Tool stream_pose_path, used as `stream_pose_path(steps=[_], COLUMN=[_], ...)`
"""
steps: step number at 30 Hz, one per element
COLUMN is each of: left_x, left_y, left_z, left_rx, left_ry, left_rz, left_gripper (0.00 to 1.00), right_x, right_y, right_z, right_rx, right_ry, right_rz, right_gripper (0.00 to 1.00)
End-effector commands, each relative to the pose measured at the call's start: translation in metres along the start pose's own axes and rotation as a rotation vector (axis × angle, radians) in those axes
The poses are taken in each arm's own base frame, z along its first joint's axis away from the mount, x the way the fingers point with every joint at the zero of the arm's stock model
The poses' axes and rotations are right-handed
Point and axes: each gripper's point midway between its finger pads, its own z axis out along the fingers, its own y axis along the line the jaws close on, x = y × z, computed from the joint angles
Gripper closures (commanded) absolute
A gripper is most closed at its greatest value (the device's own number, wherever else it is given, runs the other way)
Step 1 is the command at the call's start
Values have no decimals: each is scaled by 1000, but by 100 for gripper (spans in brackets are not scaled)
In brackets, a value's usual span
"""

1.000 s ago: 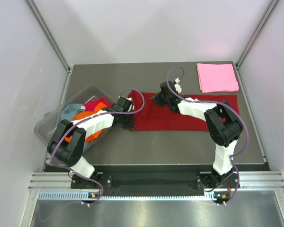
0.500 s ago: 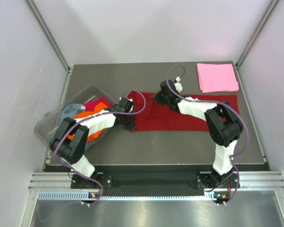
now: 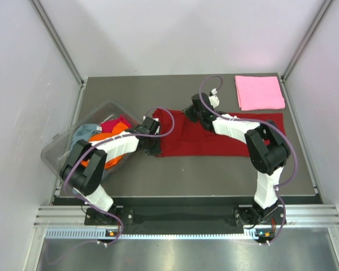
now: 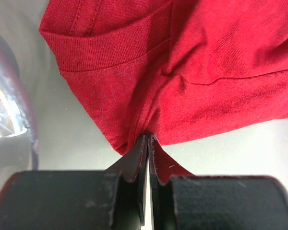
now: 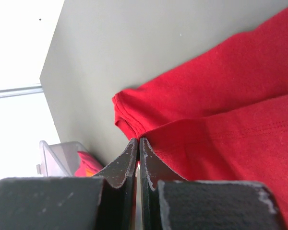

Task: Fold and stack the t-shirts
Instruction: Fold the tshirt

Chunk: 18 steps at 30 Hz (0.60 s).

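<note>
Top external view: one pink shirt (image 3: 259,92) folded, at the far right of the table (image 3: 214,175). Red shirt (image 3: 226,138) mid-table, partly folded, its left end pinched by left gripper (image 3: 152,144) and right gripper (image 3: 190,113). Remaining shirts (image 3: 110,135) unfolded in the tub (image 3: 62,148).

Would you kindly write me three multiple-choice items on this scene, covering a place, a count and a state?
1. Where on the table does the folded pink t-shirt lie?
A. far right corner
B. near left corner
C. centre

2. How many t-shirts lie outside the clear plastic tub?
A. one
B. two
C. four

3. The left jaws are:
A. wide open
B. shut on the dark red t-shirt
C. shut on the tub's rim

Answers:
1 A, it sits by the far right edge.
2 B, only the pink one and the dark red one lie outside.
3 B, the left wrist view shows red cloth pinched between them.
</note>
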Motion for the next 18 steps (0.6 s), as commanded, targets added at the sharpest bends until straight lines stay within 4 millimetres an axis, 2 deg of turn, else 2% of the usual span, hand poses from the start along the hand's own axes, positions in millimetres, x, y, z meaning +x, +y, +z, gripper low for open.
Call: stream_pose_path(steps=[1,9,10,11,14,16,18], left_x=[0,2,2,2,-1,-1,-4], left_y=[7,15,15,15,13,11,8], left_z=[6,8,7,7,5,4,1], left_rx=[-28,-64,-65,-65,-61,-61,-53], left_ry=[-8,-17,-19,-19,-22,-20,-28], left_rz=[-12,-25,-30,-30,-33,-36,-40], left_gripper=[94,94,94,94,93,92,92], right_x=[-18,-5,-5,-1,6,4,-3], right_y=[16,16,22,19,35,46,60], right_z=[5,18,19,20,28,29,21], right_rx=[-26,-31,-48,-46,-108,-134,-195], right_ry=[-59,-8,4,20,108,169,184], right_rz=[-3,-47,-63,-80,-212,-317,-376], right_gripper=[100,100,99,96,82,77,71])
